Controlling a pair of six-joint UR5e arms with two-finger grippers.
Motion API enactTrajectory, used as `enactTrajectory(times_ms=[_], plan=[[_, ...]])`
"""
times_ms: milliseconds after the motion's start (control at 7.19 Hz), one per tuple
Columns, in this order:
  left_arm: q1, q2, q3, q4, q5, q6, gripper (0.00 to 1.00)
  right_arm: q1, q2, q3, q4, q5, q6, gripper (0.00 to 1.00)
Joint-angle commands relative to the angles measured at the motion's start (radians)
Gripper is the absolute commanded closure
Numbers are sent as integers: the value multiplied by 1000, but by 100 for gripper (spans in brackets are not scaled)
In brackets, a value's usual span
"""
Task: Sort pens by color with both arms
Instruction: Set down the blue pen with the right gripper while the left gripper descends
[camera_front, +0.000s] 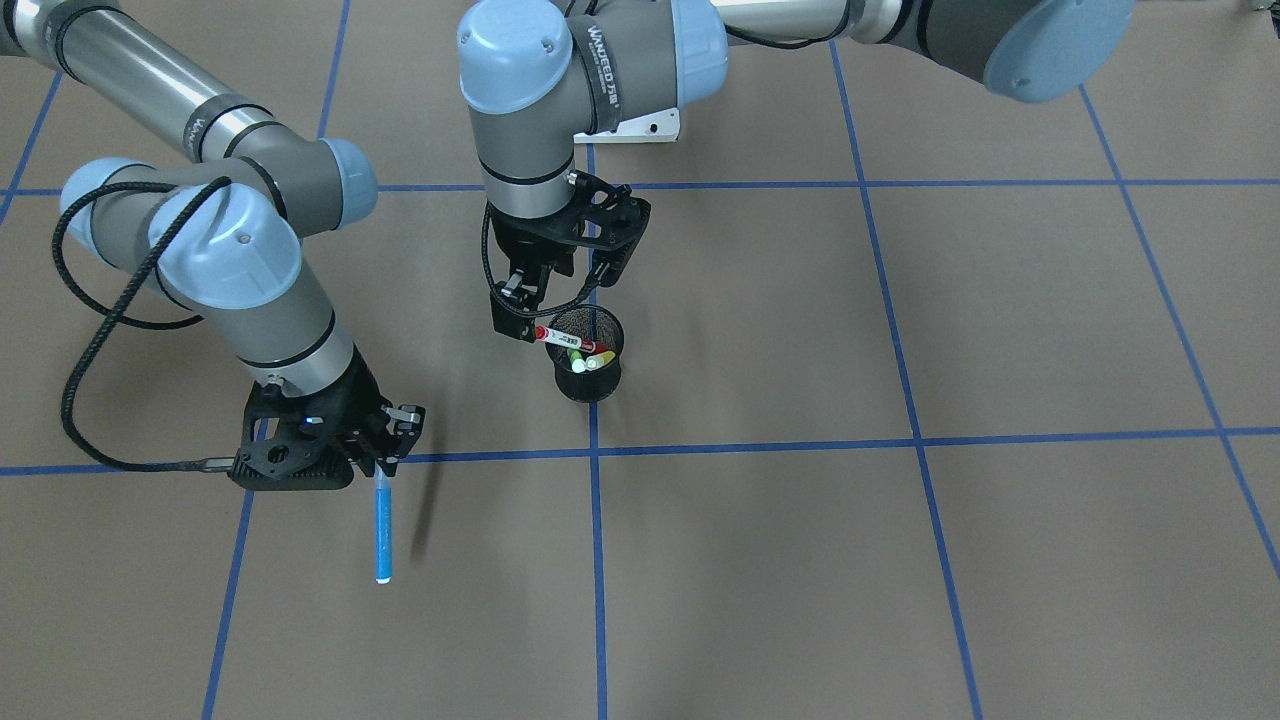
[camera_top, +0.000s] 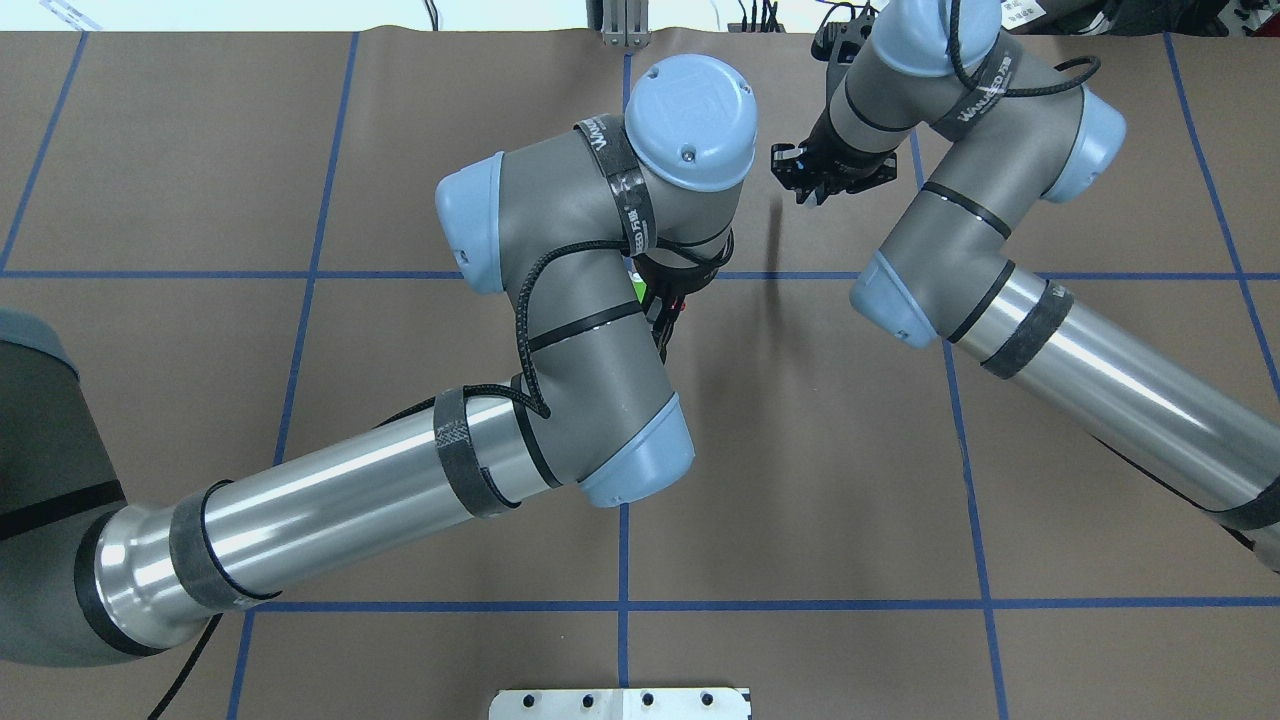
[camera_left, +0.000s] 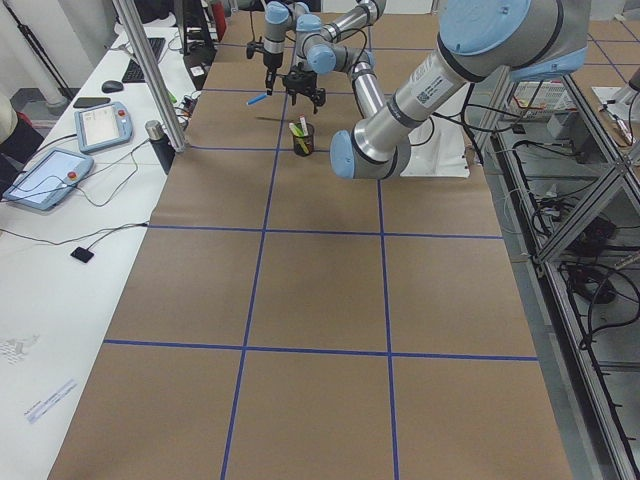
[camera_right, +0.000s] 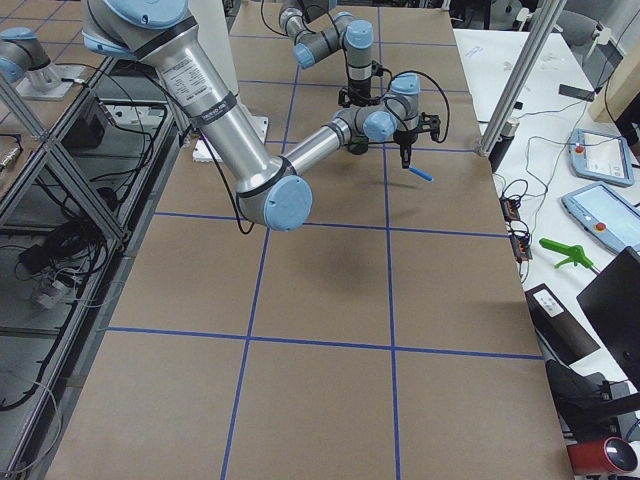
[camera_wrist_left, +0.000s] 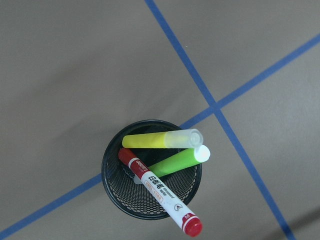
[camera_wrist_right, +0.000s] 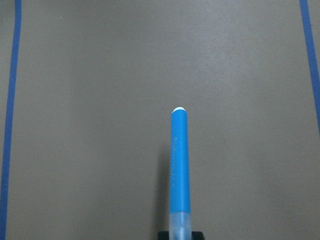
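A black mesh cup (camera_front: 588, 385) stands mid-table on a blue tape line. It holds the yellow pen (camera_wrist_left: 159, 140), the green pen (camera_wrist_left: 176, 162) and the white pen with red cap (camera_wrist_left: 162, 196), all leaning. My left gripper (camera_front: 562, 298) hangs open just above the cup, one finger close to the red-capped pen's end (camera_front: 545, 333). The wrist view shows no finger touching a pen. My right gripper (camera_front: 386, 452) is shut on the top end of the blue pen (camera_front: 382, 525). The blue pen (camera_wrist_right: 181, 165) hangs tip-down above bare table, apart from the cup.
Blue tape lines (camera_front: 760, 445) divide the brown table into squares. The white pedestal base (camera_top: 620, 703) sits at the robot's edge. In the overhead view the left arm's wrist (camera_top: 590, 300) hides the cup. A side bench with tablets (camera_left: 50, 178) runs along the far side.
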Motion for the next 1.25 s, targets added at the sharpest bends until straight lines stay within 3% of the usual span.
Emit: enactTrajectory(times_ms=[0,278,695,834,974,1113], plan=[[37,-5,51,-41,73,-141,1,-59,5,-5,23,-27,18,94],[45,-5,58,-42,79,-160,1,-61,-30,-12,122,29,20,94],[43,-11,59,-40,84,-165,10,-56,-51,-15,126,48,20,94],[43,-11,64,-42,100,-174,15,-56,-54,-15,126,48,21,80],[42,-9,65,-42,102,-175,19,-56,-54,-15,126,43,33,28],[42,-9,65,-40,104,-177,24,-54,-54,-12,126,43,88,9]])
